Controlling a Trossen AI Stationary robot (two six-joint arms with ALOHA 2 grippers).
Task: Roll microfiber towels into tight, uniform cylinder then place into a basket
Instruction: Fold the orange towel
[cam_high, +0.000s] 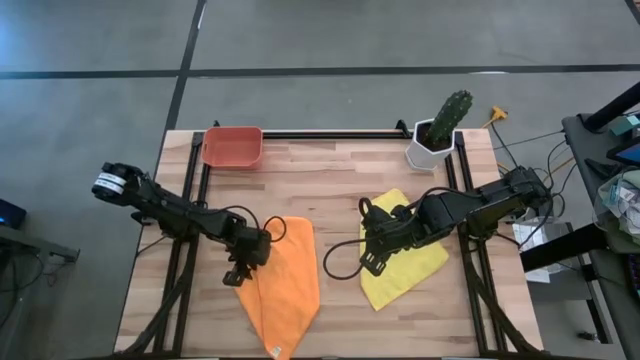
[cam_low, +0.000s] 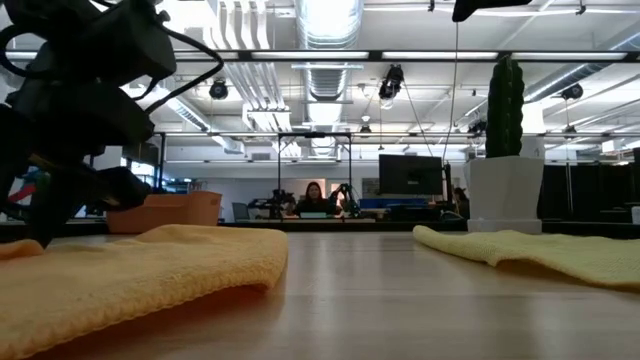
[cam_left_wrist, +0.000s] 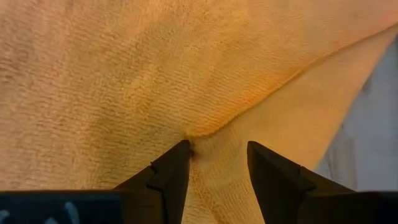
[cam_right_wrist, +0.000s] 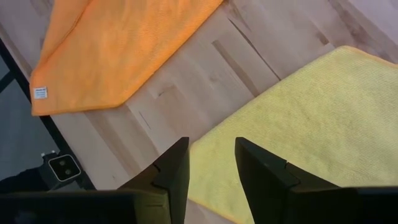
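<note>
While bare wood ran between both cloths, table (cam_high: 340, 170) stayed open mid-board. Basket (cam_high: 232, 146) at far left corner held nothing visible. Orange towel (cam_high: 285, 285) lay folded near front edge; left gripper (cam_left_wrist: 217, 163) fingers parted, pressing its fold. Right gripper (cam_right_wrist: 211, 163) parted over yellow towel (cam_high: 405, 262) edge, grasping nothing.

High cam straight down, low cam table-level; both share orange towel (cam_high: 285, 285).
</note>
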